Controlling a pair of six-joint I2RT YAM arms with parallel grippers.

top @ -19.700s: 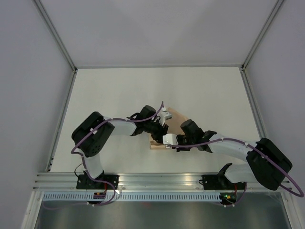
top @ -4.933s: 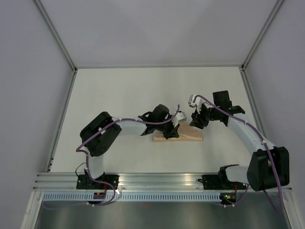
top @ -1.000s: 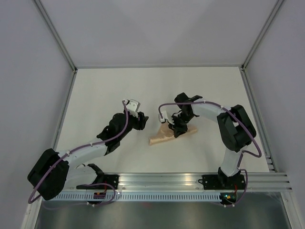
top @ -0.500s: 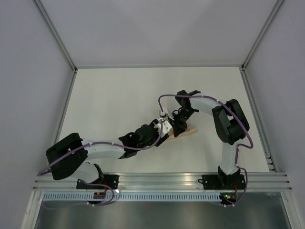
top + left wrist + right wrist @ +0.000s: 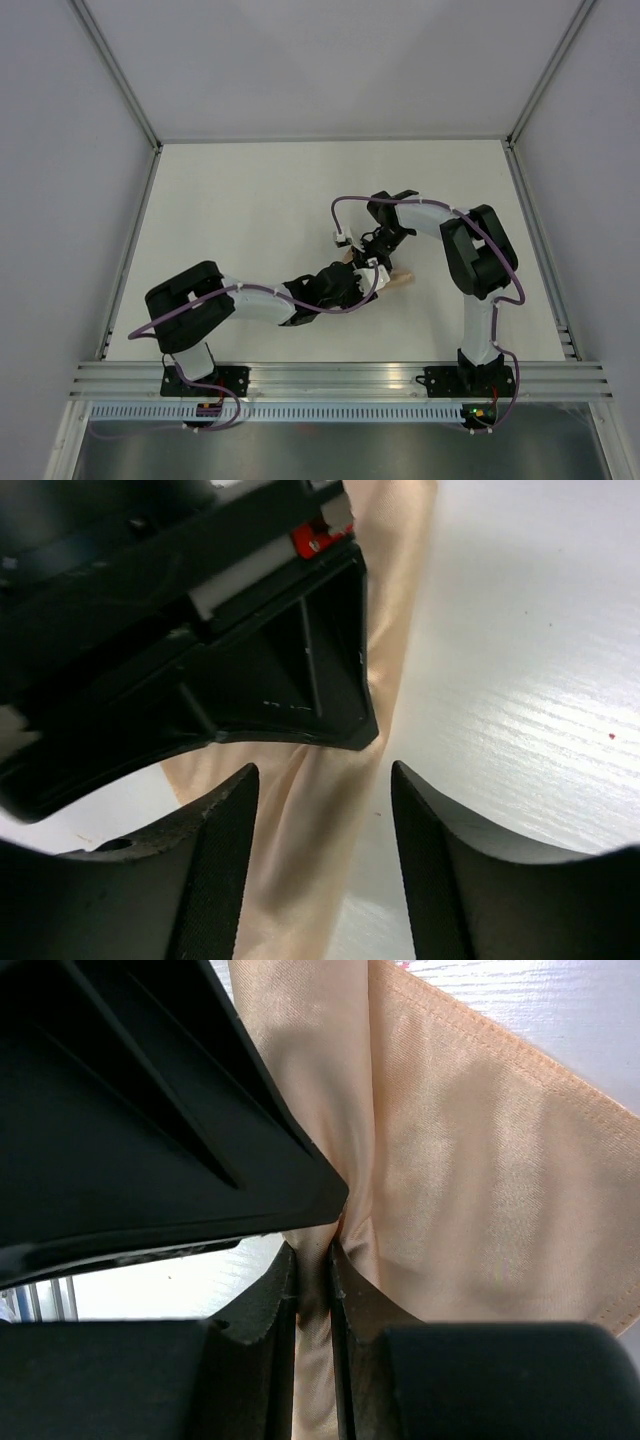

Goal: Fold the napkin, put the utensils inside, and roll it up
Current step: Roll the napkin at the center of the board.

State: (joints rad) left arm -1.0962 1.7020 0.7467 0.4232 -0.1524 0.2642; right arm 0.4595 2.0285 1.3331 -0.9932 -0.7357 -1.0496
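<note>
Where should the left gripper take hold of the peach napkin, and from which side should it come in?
Probably the bare stretch of the narrow peach-orange cloth napkin lying between the fingers of the open left gripper, just short of where the right gripper pinches it. Come in low and slanted from the left, fingers across the strip's width: it lies flat and looks narrow enough to straddle.

My left arm (image 5: 258,298) and right arm (image 5: 432,211) in white shells with bulky black joints, purple cables (image 5: 334,210) looping along both, black bases (image 5: 205,383), my left gripper (image 5: 320,780) matte black, fingers (image 5: 205,880) finely textured and scuffed at the edges
</note>
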